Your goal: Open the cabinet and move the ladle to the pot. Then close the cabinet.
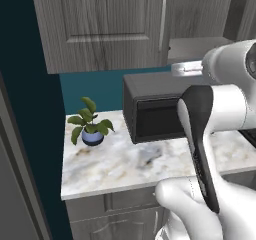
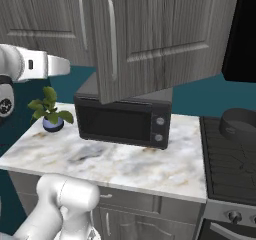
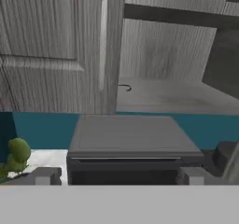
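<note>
Gripper [image 3: 116, 175] wide open, empty — cabinet [image 3: 60, 45] door swung open; a thin dark hook, perhaps the ladle's handle, sticks out from behind the closed door's edge straight ahead, slightly above the fingers. Pot [image 2: 239, 123] off right on the stove.

Even, flat, soft, slightly blurry rendered light.

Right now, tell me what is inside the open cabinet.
The cabinet, one door swung open, shows a bare grey shelf. A thin dark hooked shape sticks out from behind the closed door's edge, perhaps the ladle's handle. That door covers the rest of it and the shelf's left part.
</note>
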You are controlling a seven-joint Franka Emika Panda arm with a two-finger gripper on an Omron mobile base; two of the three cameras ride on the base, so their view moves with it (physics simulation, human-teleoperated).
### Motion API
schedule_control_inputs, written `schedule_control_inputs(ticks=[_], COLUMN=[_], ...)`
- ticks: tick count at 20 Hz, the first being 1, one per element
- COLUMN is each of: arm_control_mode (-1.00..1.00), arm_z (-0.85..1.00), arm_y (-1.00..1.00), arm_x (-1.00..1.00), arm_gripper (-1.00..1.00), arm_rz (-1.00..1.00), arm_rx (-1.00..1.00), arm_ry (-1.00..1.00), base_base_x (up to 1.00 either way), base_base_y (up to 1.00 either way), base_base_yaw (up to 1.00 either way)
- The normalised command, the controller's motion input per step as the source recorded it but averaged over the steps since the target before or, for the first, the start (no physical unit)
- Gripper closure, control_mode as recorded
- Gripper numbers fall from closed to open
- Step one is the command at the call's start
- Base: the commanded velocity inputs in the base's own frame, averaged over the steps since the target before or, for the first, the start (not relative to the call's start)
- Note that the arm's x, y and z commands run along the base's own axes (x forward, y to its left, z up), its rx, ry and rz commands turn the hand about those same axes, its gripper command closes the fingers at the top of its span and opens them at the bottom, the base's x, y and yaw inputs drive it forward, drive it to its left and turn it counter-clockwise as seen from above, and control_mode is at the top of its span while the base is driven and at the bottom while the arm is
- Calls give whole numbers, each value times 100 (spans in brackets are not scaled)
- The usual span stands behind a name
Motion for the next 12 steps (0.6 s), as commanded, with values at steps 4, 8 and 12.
schedule_control_inputs(ticks=[4,8,12], arm_control_mode=[-100,-100,-100], arm_z=[0,-1,0], arm_y=[9,-1,-22], arm_x=[76,65,42], arm_gripper=[-100,-100,-100], arm_rz=[-27,-24,-27], arm_rx=[-11,-9,-8], arm_ry=[13,7,4], base_base_x=[0,0,0], base_base_y=[0,0,0], base_base_yaw=[0,0,0])
